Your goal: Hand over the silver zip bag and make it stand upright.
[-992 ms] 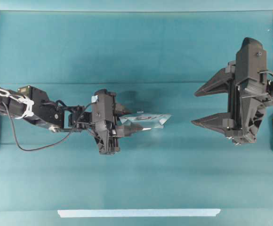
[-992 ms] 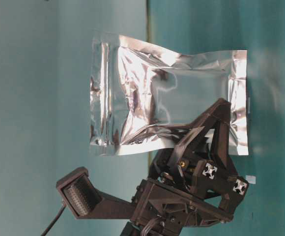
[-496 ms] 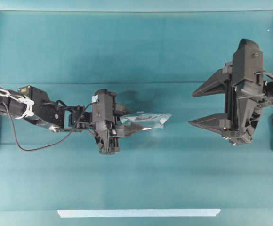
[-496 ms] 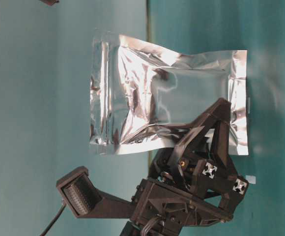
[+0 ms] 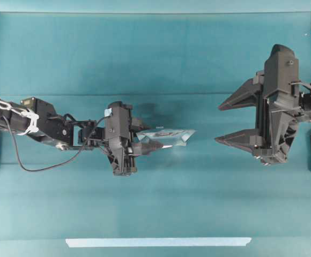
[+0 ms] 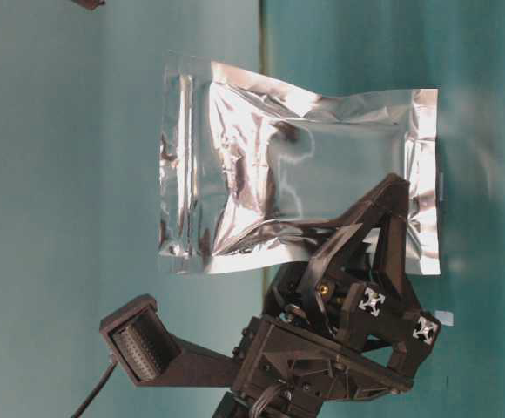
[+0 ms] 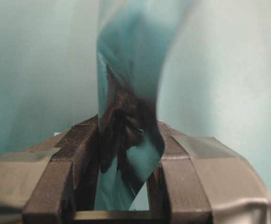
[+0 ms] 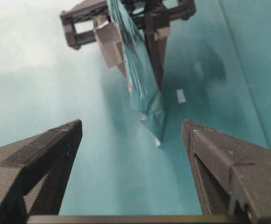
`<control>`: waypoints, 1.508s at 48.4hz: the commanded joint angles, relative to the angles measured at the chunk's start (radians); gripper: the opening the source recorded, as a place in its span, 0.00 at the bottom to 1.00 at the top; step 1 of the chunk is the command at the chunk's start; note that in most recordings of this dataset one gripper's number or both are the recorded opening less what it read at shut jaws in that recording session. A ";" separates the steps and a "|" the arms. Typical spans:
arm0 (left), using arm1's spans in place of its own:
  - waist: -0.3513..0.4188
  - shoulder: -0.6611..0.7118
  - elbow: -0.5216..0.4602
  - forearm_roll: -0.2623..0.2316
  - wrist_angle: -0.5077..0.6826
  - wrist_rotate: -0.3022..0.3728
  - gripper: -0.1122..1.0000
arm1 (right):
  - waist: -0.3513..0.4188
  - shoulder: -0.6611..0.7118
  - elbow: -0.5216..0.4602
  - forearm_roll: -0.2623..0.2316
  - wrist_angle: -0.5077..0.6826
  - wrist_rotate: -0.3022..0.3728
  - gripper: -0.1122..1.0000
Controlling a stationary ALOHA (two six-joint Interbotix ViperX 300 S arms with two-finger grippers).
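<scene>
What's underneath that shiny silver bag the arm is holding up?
Below the silver zip bag, clamped in the left gripper, lie bare teal table and a small white scrap. Anything directly beneath stays hidden from above.

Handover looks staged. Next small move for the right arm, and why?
Probably ease the right gripper in toward the silver zip bag. Its jaws stand wide open, apart from the bag, whose free end points at them while the left gripper pinches the other end.
</scene>
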 commanded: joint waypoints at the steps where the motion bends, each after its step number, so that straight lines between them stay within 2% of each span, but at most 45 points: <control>1: -0.003 -0.003 -0.002 0.000 0.005 -0.003 0.35 | -0.002 -0.005 -0.011 0.002 -0.009 0.011 0.90; 73: -0.005 -0.006 -0.002 0.000 0.006 -0.005 0.35 | -0.002 -0.017 0.014 0.002 0.031 0.008 0.90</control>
